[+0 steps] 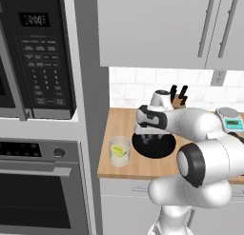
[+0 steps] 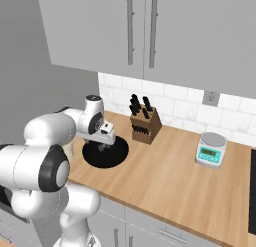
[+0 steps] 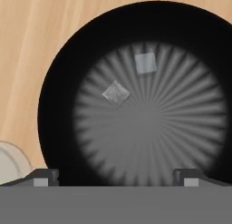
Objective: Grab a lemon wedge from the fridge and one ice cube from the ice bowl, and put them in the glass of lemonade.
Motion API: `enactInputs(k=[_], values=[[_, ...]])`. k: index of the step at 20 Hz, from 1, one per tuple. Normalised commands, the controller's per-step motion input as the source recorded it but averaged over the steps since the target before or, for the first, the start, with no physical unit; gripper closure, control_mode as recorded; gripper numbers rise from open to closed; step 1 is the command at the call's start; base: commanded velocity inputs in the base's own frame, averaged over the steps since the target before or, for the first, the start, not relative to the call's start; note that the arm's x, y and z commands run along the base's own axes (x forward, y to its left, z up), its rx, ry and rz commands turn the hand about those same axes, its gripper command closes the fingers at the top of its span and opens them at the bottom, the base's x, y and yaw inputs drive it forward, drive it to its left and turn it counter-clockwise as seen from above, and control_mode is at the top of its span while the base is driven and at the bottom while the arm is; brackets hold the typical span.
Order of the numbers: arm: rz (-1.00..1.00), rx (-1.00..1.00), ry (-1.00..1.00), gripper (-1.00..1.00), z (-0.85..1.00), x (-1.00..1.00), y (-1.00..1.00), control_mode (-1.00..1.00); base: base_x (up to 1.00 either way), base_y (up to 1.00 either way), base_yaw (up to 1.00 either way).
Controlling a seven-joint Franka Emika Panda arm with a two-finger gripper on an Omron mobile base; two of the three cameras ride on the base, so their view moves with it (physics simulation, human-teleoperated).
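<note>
While the wooden counter (image 1: 124,170) stretches smooth and pale under grey wall cabinets (image 2: 150,31), the ice bowl (image 3: 59,105) sits on it as the landmark: wide, round, shallow and matt black, its floor ribbed with fine radial lines. Directly above the ice bowl hangs the gripper (image 3: 116,177), pointing straight down, jaws spread fully wide and holding nothing. Just left of the ice bowl stands the glass of lemonade (image 1: 119,151), a short clear upright tumbler with a yellow lemon wedge (image 1: 118,151) inside. Behind the ice bowl stands a slanted wooden knife block (image 2: 145,125). Inside the ice bowl lie two small flat-faced grey ice cubes (image 3: 116,93), apart from each other.
</note>
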Motion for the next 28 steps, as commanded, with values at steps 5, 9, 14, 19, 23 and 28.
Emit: enactInputs(k=[5,9,14,19,23,28], values=[[0.0,0.0,0.0,-1.0,-0.02,0.29,0.0,-1.0,0.0,0.0,0.0],[0.0,0.0,0.0,-1.0,-0.13,0.18,0.0,-1.0,0.0,0.0,0.0],[-0.01,0.0,0.0,-1.0,-0.35,0.0,-0.02,-1.0,0.0,0.0,0.0],[-0.01,0.0,-0.01,-1.0,-0.35,0.0,-0.06,-1.0,0.0,0.0,0.0],[-0.04,0.0,-0.01,-1.0,-0.18,0.01,-0.14,-1.0,0.0,0.0,0.0],[-0.03,0.0,-0.01,-1.0,-0.01,0.13,-0.06,-1.0,0.0,0.0,0.0]])
